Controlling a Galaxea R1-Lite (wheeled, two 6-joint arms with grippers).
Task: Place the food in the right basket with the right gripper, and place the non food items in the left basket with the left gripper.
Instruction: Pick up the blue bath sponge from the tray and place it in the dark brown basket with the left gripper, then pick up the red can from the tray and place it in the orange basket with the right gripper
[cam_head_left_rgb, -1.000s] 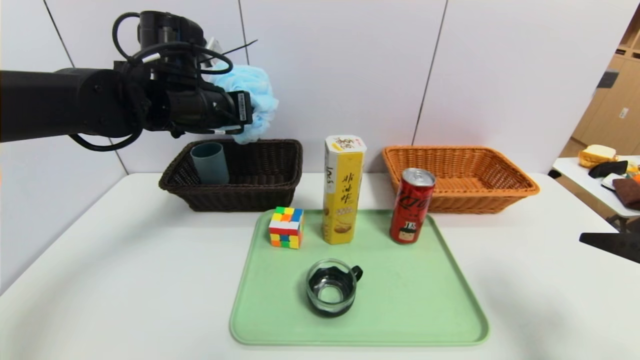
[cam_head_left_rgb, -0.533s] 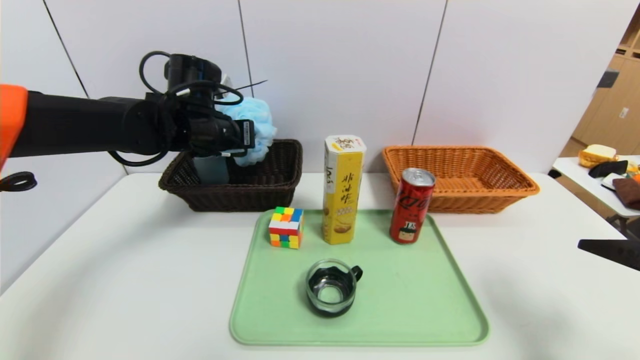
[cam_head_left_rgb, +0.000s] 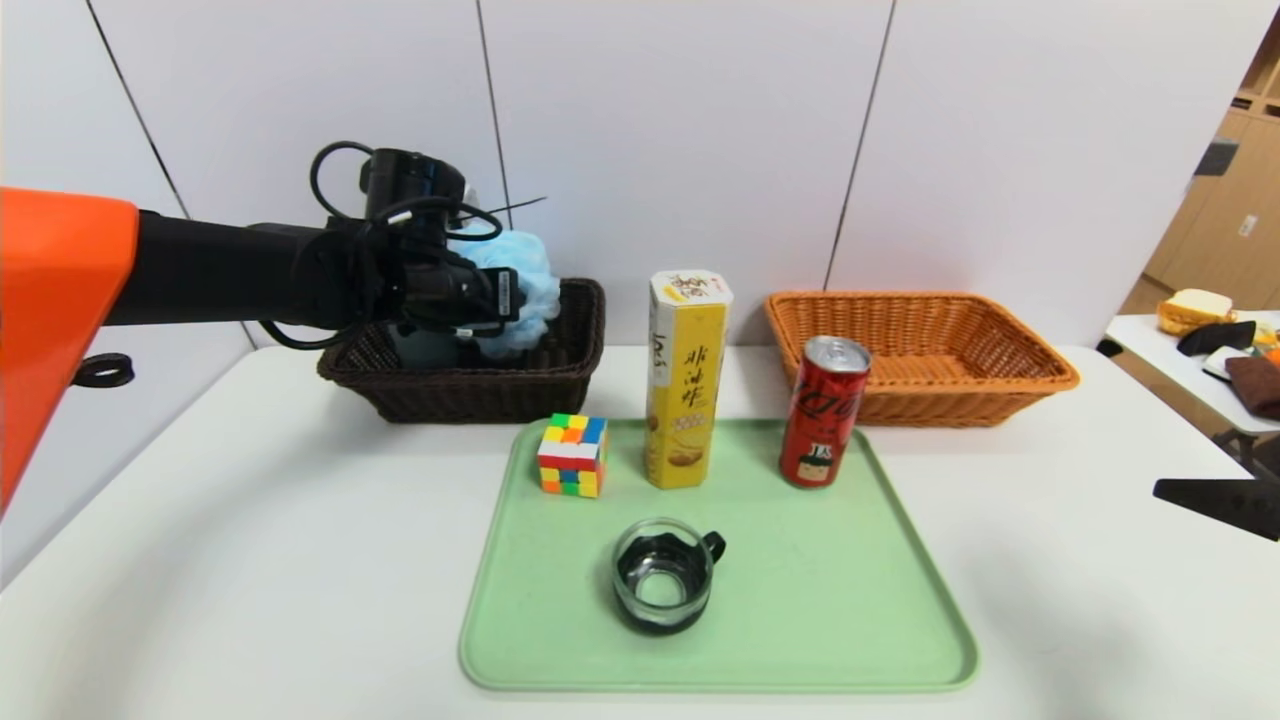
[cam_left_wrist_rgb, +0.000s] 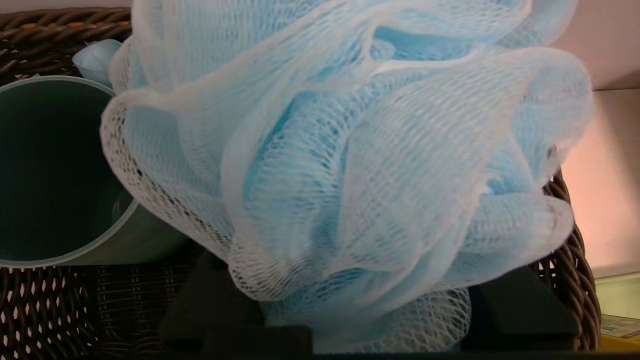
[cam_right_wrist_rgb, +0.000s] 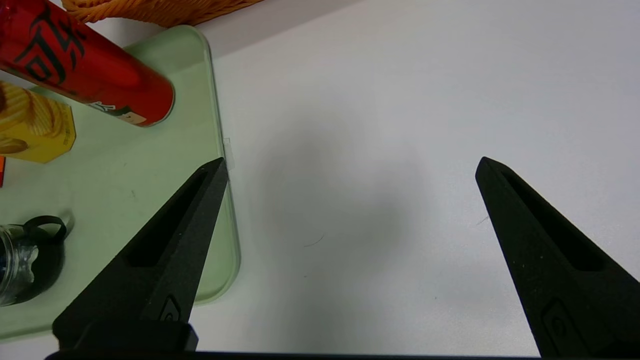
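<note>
The left gripper (cam_head_left_rgb: 500, 300) is opening to let go of the light blue bath sponge (cam_head_left_rgb: 520, 290) between its fingers, low over the dark brown basket (cam_head_left_rgb: 560, 375), so that the sponge is inside the rim. Just beside the sponge, the blue-grey cup (cam_left_wrist_rgb: 55, 175) stands in the same basket.

On the green tray (cam_head_left_rgb: 850, 620) stand the puzzle cube (cam_head_left_rgb: 572, 455), the yellow snack carton (cam_head_left_rgb: 685, 380) and the red can (cam_head_left_rgb: 822, 412). The glass mug (cam_head_left_rgb: 663, 575) with its black handle is nearer to me. The carton has black Chinese characters down its side and a picture of chips at the bottom. The can has black lettering which I cannot read.

The orange-tan basket (cam_head_left_rgb: 920, 355) is behind the can. The right gripper (cam_right_wrist_rgb: 350, 210) hovers over the white table (cam_head_left_rgb: 200, 560) to the right of the tray, its fingers spread wide, holding nothing.
</note>
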